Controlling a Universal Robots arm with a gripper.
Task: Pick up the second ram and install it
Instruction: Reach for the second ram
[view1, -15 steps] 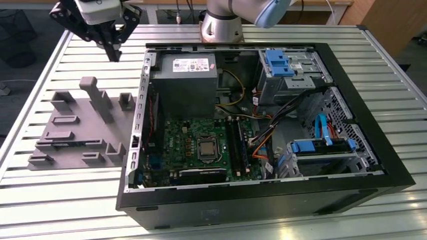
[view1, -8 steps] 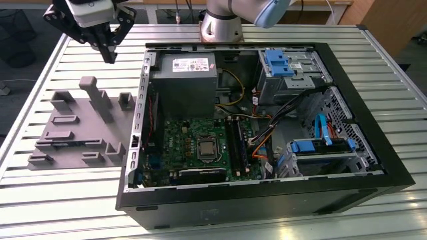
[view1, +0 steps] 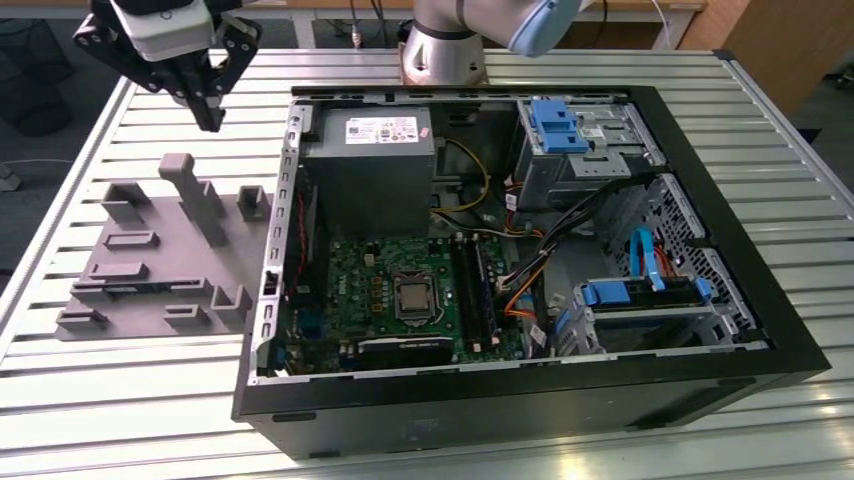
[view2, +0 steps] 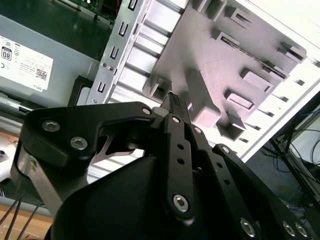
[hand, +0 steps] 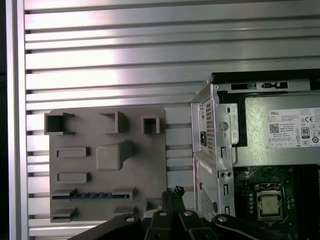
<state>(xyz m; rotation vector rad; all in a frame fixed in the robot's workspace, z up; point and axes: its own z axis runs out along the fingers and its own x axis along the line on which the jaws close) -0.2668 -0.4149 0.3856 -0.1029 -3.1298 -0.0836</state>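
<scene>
Pointing down, end effector (view1: 210, 122) (closed) hangs over tray (view1: 150, 268).

the exterior view looks down at a slant, from some way off, on the whole open computer case (view1: 534, 405) and the grey tray (view1: 147, 290) beside it. the first wrist view faces straight down from high over the tray and the case's near wall (hand: 220, 130). the second wrist view sits close behind the gripper (view2: 172, 97), tilted toward that same tray and wall.
</scene>
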